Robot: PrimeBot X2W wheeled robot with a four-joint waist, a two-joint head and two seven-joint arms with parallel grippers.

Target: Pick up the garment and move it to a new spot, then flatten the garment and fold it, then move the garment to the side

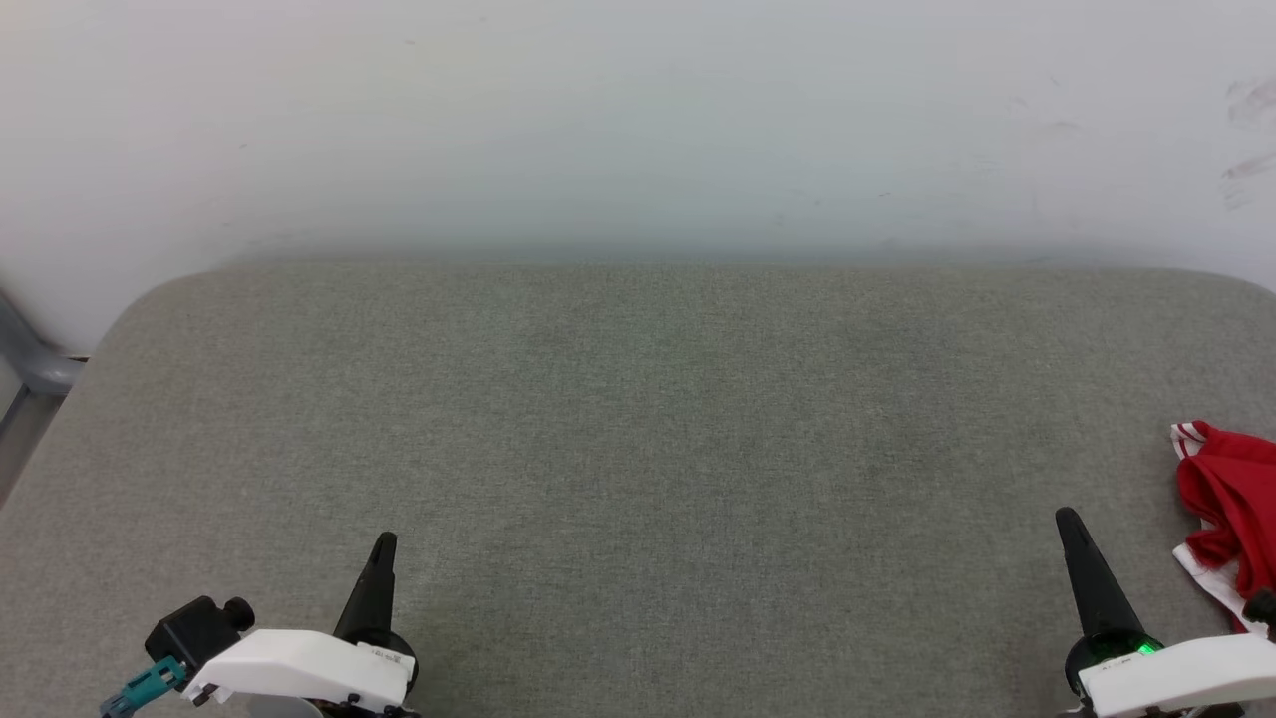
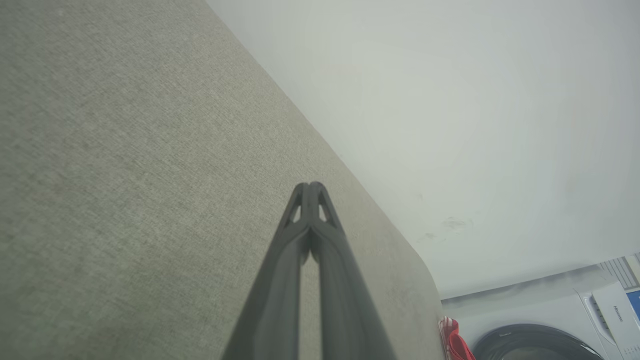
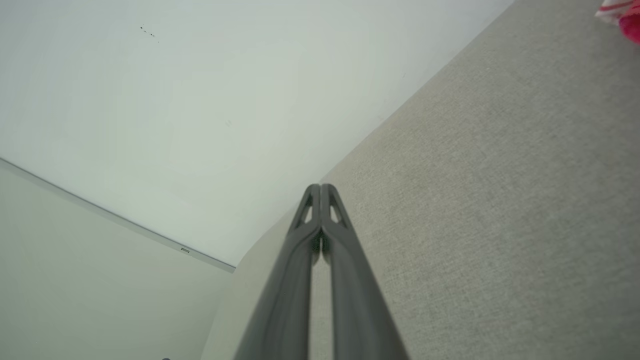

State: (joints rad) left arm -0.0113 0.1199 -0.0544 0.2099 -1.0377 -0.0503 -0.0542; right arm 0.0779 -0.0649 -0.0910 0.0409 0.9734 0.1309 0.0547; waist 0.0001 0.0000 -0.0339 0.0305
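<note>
Looking down from my head, I find much cut off. My left claw, at 7 o'clock, shows as a single dark spike above its white housing, and my right claw, at 4 o'clock, looks the same. From up there I cannot tell the fingers apart. Along each wrist it is plain: both claws are pressed together, tip to tip, and both hang over bare cloth. The garment runs off the right edge between 3 and 4 o'clock, so I cannot tell its full shape. My left wrist catches only a sliver of it at 5 o'clock, and my right wrist a blurred corner at 1 o'clock.

The counter is covered in grey-green woven fabric with rounded far corners, set against a pale wall. A grey rail stands at 9 o'clock. Past the counter's end, my left wrist sees a white washing machine with a dark round door.

The garment lies crumpled near my right claw, apart from it: red folds, white panels, thin red-and-white stripes at its top corner.
</note>
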